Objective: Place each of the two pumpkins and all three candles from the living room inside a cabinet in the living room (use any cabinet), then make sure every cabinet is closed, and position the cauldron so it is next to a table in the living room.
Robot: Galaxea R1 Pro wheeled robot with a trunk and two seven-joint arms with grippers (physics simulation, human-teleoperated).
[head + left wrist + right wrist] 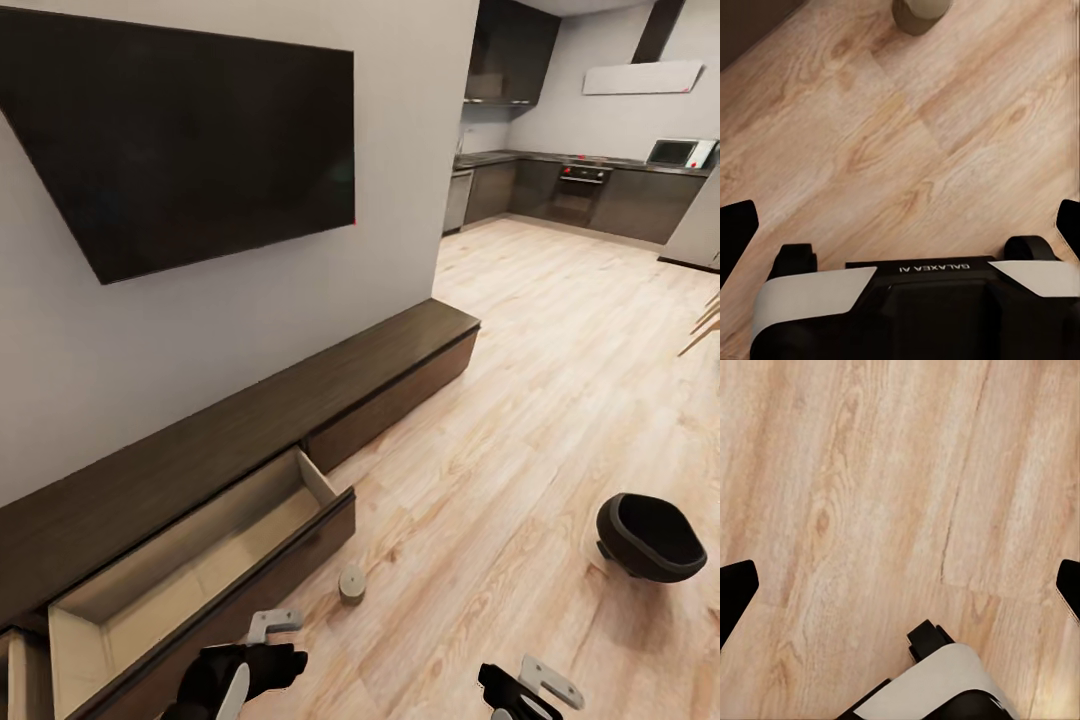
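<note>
One cream candle (pixel 351 583) stands on the wood floor just in front of the cabinet's (pixel 250 430) pulled-out drawer (pixel 190 570), whose beige inside looks bare. The same candle (pixel 919 13) appears ahead of my left gripper (pixel 900 225), which is open and holds nothing. In the head view the left gripper (pixel 245 665) hovers low, near the drawer front. The black cauldron (pixel 650 537) rests tilted on the floor to the right. My right gripper (pixel 520 690) (pixel 900 585) is open over bare floorboards. The pumpkins are out of view.
A large dark TV (pixel 190 130) hangs on the wall above the cabinet. A grey kitchen (pixel 590 185) lies at the far end of the room. Pale wooden legs (pixel 705 325) poke in at the right edge. Open floor stretches between the cabinet and the cauldron.
</note>
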